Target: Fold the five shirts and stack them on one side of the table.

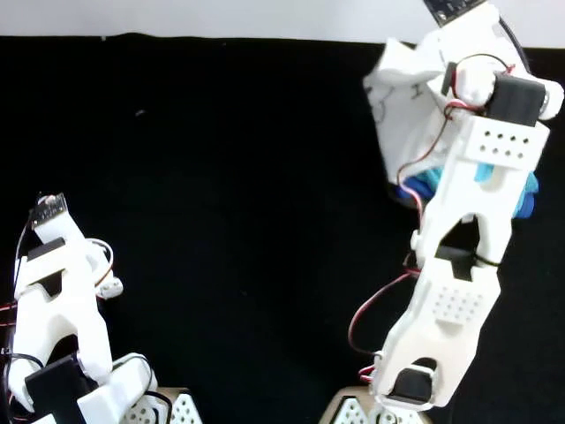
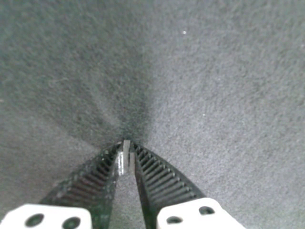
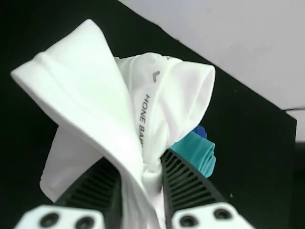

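Though I could count only three shirts from my station, the job looked well along to me: a teal shirt [image 3: 198, 152] and a blue shirt [image 3: 201, 131] lay in a pile at the far right corner of the table [image 1: 247, 177], seemingly folded. The white shirt [image 3: 95, 95] hung bunched right above them, not yet laid down. I took the step in hand to be adding it to that pile. It would have to be let go and probably squared up. Whether more shirts lay under the pile, I could not tell, so I could not say how many of the five were left.

My right arm [image 1: 468, 221] was stretched long toward that corner, its wrist over the pile. The right gripper [image 3: 139, 160] was clamped on a fold of the white shirt, cloth pinched between both jaws.

My left arm [image 1: 62, 300] sat folded back by its base at the near left, well apart from the shirts. The left gripper [image 2: 126, 148] pointed down at the bare table, jaws closed tip to tip with nothing between them
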Controlling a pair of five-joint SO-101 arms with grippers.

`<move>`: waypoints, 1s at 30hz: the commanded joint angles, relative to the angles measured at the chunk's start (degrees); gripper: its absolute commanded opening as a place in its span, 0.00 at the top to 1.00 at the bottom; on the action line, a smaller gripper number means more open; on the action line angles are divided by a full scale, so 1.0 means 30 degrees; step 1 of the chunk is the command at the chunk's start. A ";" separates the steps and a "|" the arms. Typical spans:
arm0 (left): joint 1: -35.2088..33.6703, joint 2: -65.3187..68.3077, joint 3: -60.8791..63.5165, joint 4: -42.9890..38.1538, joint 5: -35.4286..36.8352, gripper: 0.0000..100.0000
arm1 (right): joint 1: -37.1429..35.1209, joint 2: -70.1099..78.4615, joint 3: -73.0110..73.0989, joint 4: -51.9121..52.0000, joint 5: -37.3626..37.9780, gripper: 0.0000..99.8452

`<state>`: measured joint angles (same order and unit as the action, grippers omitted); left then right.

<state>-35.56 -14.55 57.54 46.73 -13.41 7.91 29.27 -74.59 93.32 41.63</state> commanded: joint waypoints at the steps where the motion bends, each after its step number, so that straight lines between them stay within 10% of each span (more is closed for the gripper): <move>1: -0.0073 -0.0044 0.0044 -0.0586 0.0000 0.99 | 0.1568 -0.0571 0.0630 -0.1216 0.0205 0.99; 30: -0.0073 -0.0044 0.0044 -0.0586 0.0000 0.99 | 0.5026 0.5993 0.2535 -0.6549 0.1582 0.99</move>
<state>-35.56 -14.55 57.54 46.73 -13.41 20.57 46.42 -66.42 76.09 43.21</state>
